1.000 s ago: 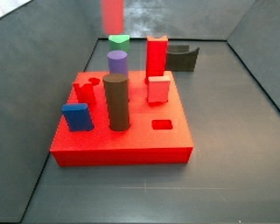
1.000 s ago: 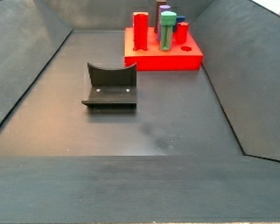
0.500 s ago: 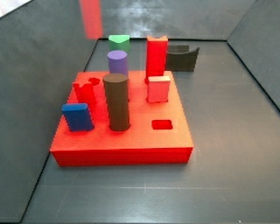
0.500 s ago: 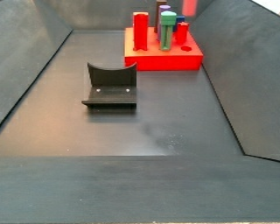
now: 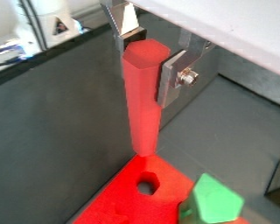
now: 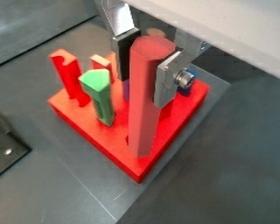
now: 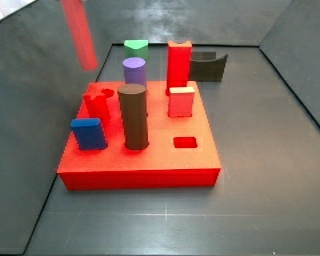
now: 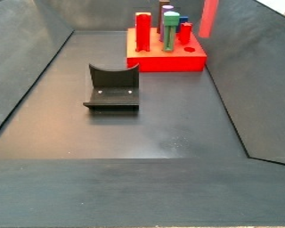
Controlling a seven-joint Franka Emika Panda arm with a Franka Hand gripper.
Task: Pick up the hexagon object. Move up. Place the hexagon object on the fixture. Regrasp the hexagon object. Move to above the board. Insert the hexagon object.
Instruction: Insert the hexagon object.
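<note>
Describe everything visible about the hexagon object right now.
The hexagon object is a long, slim salmon-red rod with flat facets and a matte, plastic-like look. It hangs upright, its upper end clamped between the gripper's silver fingers, its lower end free in the air. In a wrist view it hangs over the board near a hexagonal hole. In both side views it appears as a blurred red streak above the board's edge.

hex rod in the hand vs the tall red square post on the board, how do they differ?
The hexagon rod has a hexagonal section and a salmon tone; the square post is bright red with a rounded groove down one side. The rod hangs in the air, clamped in the hand beside the board; the post stands seated in the board. The rod looks slimmer than the post. Both are upright and red.
</note>
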